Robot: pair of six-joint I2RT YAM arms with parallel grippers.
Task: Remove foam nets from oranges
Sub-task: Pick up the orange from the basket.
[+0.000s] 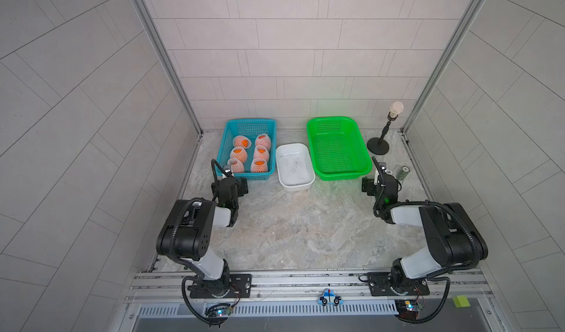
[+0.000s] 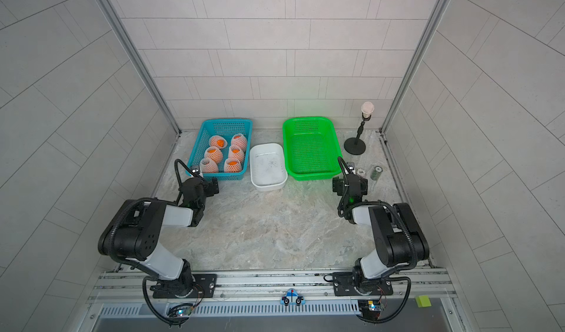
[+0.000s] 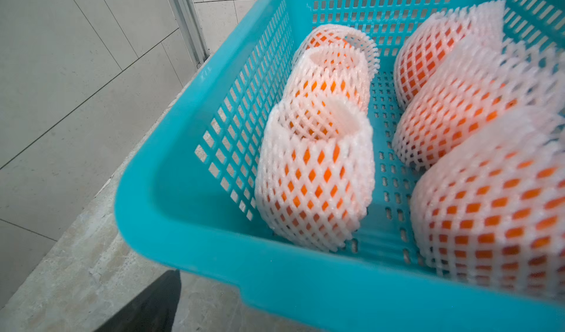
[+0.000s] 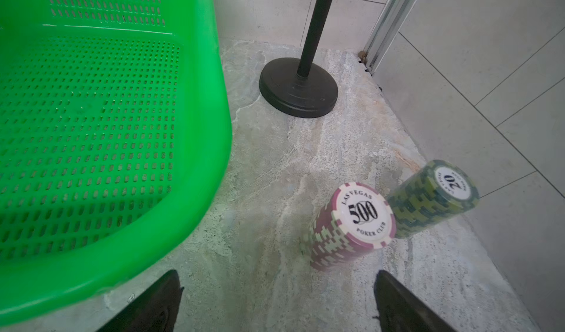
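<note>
Spreading under everything, the marble-patterned tabletop (image 1: 305,229) is hard and smooth. At its far side sits the green basket (image 1: 334,119), a glossy perforated plastic tray with nothing in it. The blue basket (image 1: 250,121) is made of the same rigid lattice. The smooth white tub (image 1: 295,188) stands between the two.

All six oranges (image 1: 259,163) lie in the blue basket in two rows of three. Each is sleeved in one of the foam nets (image 3: 315,193).

The fruit looks firm, round and fairly heavy, and is likely to roll once freed. The nets look light, soft and springy, a white mesh of diamond holes that should stretch and crush under a pinch. Each net ends in an open collar standing clear of the fruit. That loose rim seems the best place to take hold, since a pinch on the belly would squeeze the orange too.

The left gripper (image 1: 231,182) hovers at the blue basket's near corner, jaws spread wide and holding nothing. The right gripper (image 4: 276,274) is likewise apart and empty. It is beside the green basket, with a maroon chip stack (image 4: 348,226) just ahead.
</note>
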